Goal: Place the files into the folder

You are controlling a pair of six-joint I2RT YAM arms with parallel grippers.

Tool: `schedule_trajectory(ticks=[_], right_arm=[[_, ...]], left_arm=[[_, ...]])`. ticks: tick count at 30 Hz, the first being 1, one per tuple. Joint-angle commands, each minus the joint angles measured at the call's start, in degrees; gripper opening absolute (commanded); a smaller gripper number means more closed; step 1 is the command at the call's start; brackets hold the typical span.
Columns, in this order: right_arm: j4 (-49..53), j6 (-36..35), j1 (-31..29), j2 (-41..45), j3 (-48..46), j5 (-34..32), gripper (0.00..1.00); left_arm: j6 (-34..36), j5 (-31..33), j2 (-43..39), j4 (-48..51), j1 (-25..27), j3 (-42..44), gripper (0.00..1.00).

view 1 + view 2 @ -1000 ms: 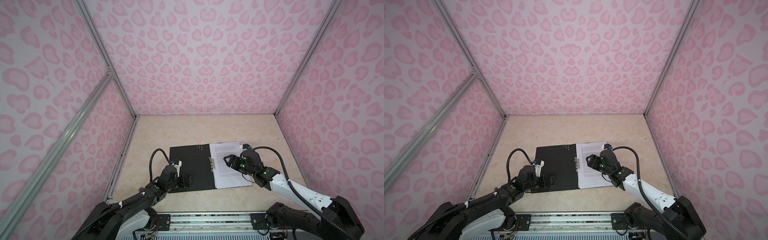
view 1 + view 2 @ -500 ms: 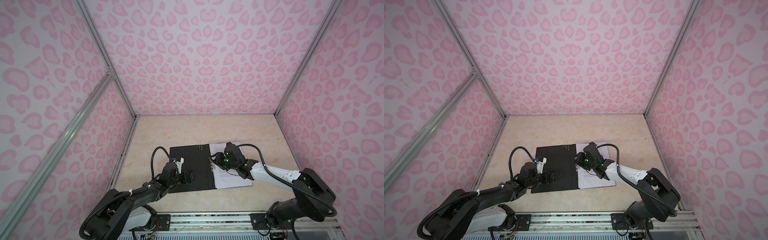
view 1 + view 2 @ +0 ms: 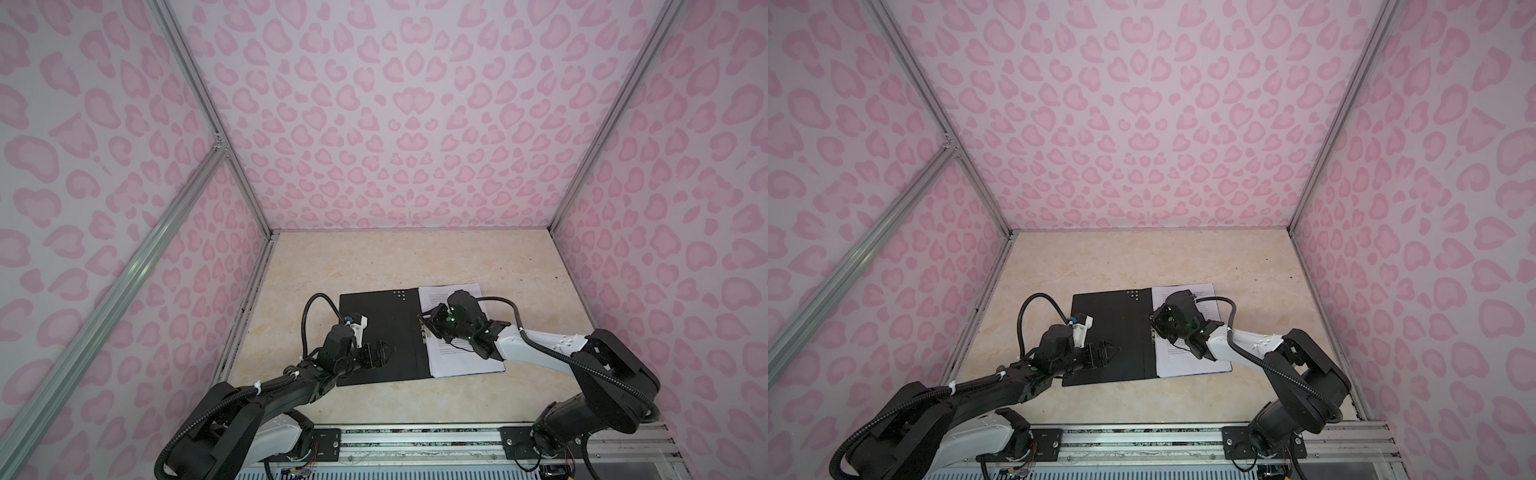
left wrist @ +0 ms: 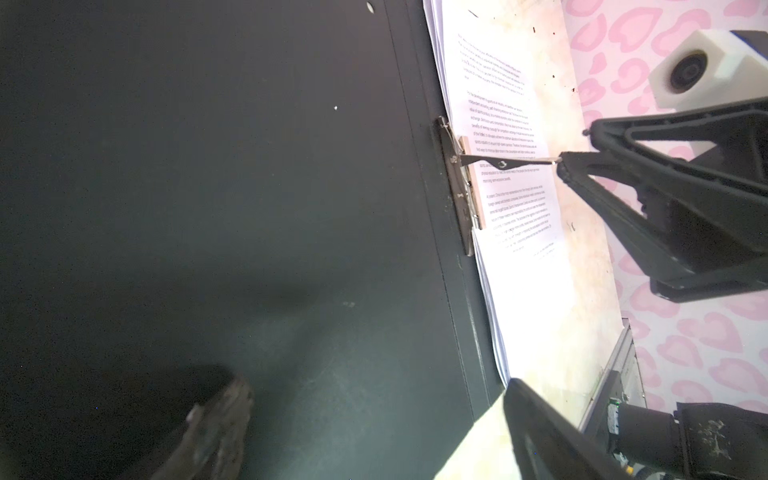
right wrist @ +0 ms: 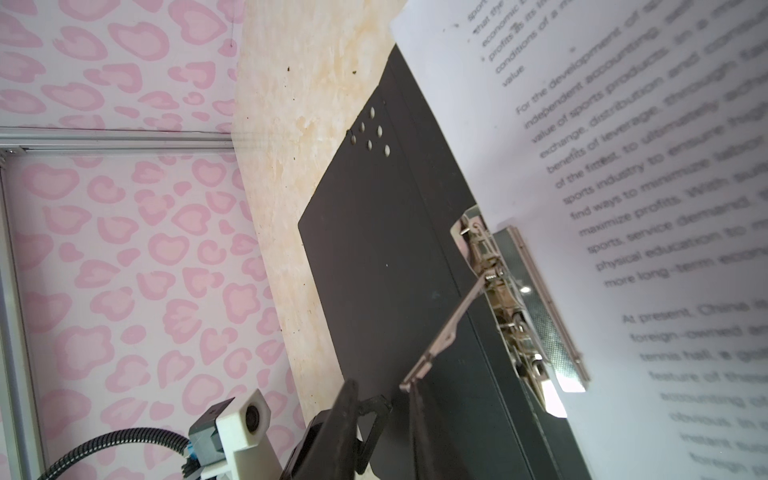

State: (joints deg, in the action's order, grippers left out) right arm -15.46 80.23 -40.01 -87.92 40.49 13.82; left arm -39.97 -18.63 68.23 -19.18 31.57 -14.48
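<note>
The black folder (image 3: 380, 332) lay open flat before me; white printed files (image 3: 465, 361) rested stacked on its right half beside the metal spine clip (image 4: 465, 187), lever raised.

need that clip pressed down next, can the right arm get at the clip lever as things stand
Probably yes. The right gripper is at the tip of the raised clip lever, which sits between its parted jaws, against one finger. Nothing lies in between.

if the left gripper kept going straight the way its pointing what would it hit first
Most likely the folder's black cover under the left gripper; if it clears that, the metal clip at the spine. Depth is unclear.
</note>
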Motion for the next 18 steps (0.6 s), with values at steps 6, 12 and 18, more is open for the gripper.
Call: schedule_trajectory(ticks=[6, 12, 18], right_arm=[[-2.0, 3.86, 0.02, -1.15, -1.41, 0.06, 0.26], [-2.19, 4.38, 0.11, -1.73, -0.96, -0.19, 0.24], [-3.08, 5.46, 0.28, -1.98, -1.74, -0.39, 0.24]], left_arm=[[0.06, -0.04, -1.25, 4.15, -0.02, -0.06, 0.97], [0.37, 0.09, -1.52, 4.55, -0.02, -0.19, 0.97], [0.41, -0.26, -1.34, 4.45, -0.02, -0.28, 0.97]])
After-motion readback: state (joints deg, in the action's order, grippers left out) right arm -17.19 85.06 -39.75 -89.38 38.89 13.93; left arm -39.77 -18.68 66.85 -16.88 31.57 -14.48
